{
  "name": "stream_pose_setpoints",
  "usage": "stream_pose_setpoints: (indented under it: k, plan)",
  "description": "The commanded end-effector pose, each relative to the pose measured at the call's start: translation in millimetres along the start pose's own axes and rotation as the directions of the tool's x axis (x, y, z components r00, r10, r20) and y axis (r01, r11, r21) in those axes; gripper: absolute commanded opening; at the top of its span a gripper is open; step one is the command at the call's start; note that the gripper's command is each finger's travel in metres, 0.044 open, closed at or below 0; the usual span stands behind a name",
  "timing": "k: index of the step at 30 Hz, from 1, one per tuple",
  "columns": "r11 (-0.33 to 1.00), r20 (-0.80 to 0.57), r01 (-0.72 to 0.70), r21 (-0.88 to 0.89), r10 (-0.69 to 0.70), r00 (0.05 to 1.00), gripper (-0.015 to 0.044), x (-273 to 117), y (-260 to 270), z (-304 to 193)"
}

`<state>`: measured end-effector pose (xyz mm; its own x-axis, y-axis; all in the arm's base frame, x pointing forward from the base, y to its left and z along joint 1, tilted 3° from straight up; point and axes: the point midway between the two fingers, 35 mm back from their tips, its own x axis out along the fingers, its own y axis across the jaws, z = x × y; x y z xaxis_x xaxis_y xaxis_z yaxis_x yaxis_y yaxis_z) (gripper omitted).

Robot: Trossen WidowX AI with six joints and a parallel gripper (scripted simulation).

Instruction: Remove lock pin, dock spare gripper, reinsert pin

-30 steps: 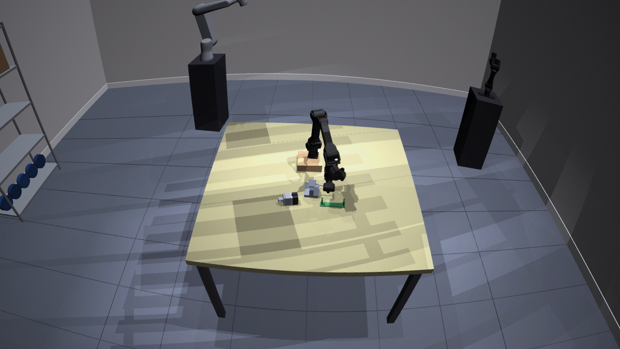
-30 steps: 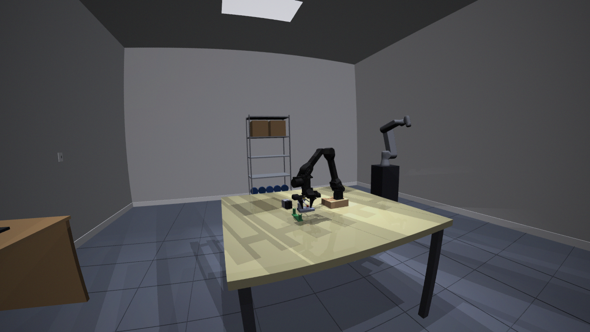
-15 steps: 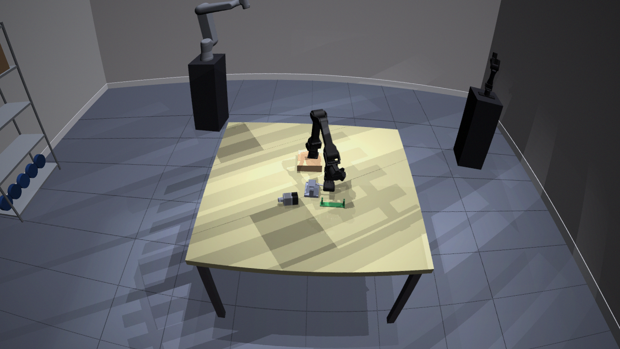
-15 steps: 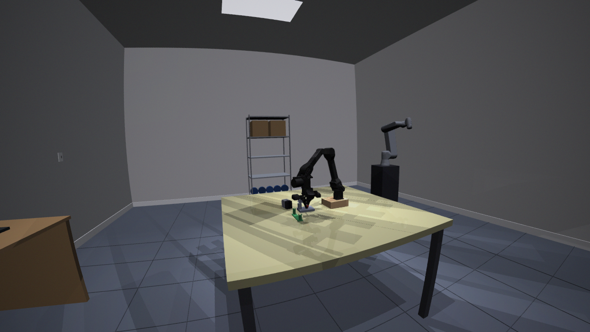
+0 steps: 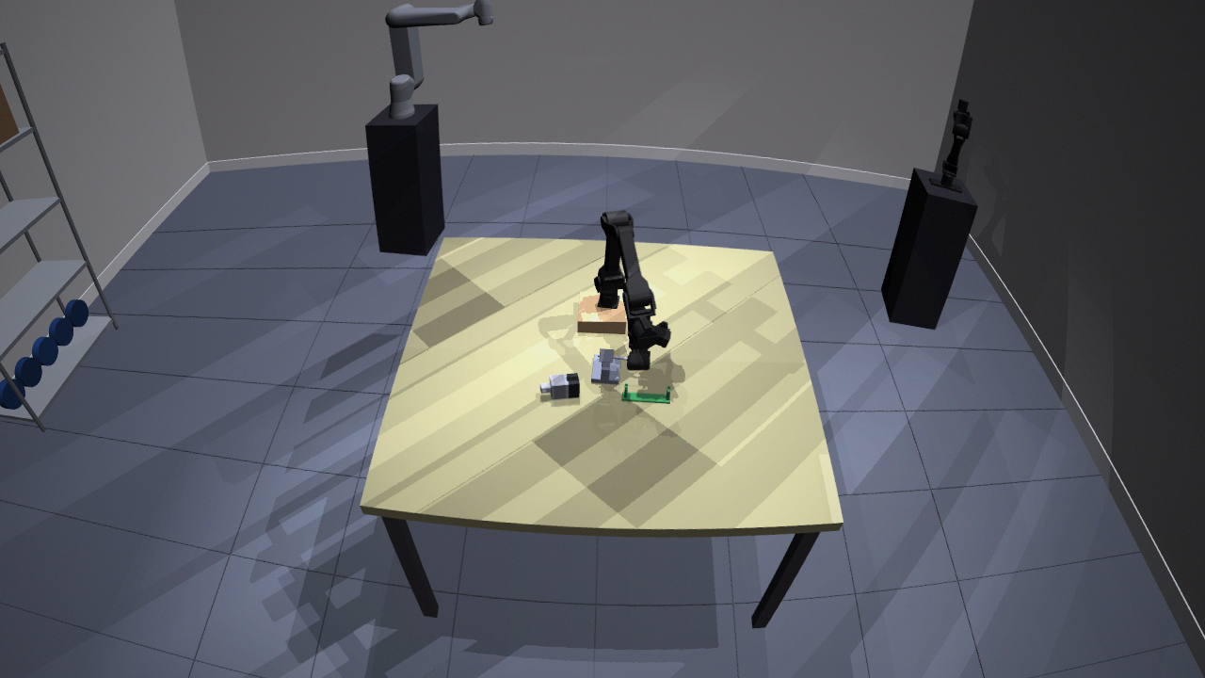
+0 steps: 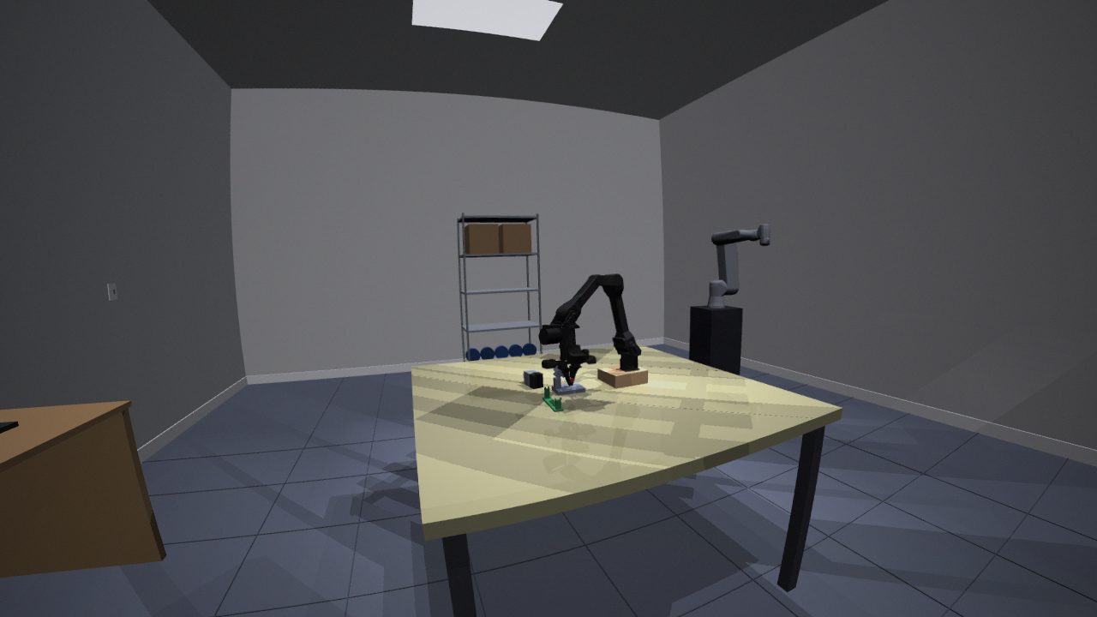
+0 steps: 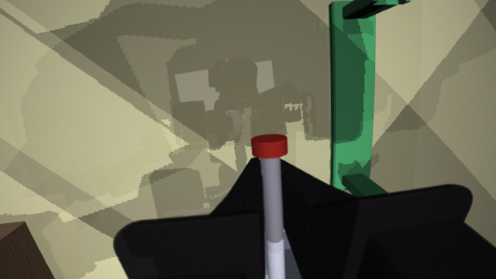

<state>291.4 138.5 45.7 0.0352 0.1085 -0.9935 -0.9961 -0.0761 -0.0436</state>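
Note:
My gripper (image 5: 637, 365) (image 6: 570, 382) (image 7: 263, 164) is shut on the lock pin (image 7: 273, 209), just behind its red head. The pin's pale shaft runs back between the fingers toward the socket of the grey-blue mount (image 5: 603, 378) (image 6: 570, 389). The mount stands left of my gripper in the top view. The fingers hide the pin's far end in the wrist view, so how deep it sits in the socket cannot be told. The spare gripper (image 5: 562, 387) (image 6: 533, 379), grey and white with a black end, lies on its side left of the mount, its spigot pointing left.
A green rack (image 5: 647, 397) (image 6: 553, 404) (image 7: 350, 97) with an upright at each end lies close to my gripper, on the front side in the top view. The arm's wooden base block (image 5: 602, 327) (image 6: 622, 377) (image 7: 17, 252) stands behind the mount.

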Motion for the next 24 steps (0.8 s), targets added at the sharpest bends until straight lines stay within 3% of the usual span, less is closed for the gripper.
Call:
stream_pose_setpoints:
  k: [1, 24]
  plan:
    - [1.000, 0.035, -0.002, -0.004, 0.002, 0.999, 0.0000, -2, 1, 4]
    - [1.000, 0.046, 0.002, -0.007, -0.002, 0.999, 0.0000, -4, 0, 20]
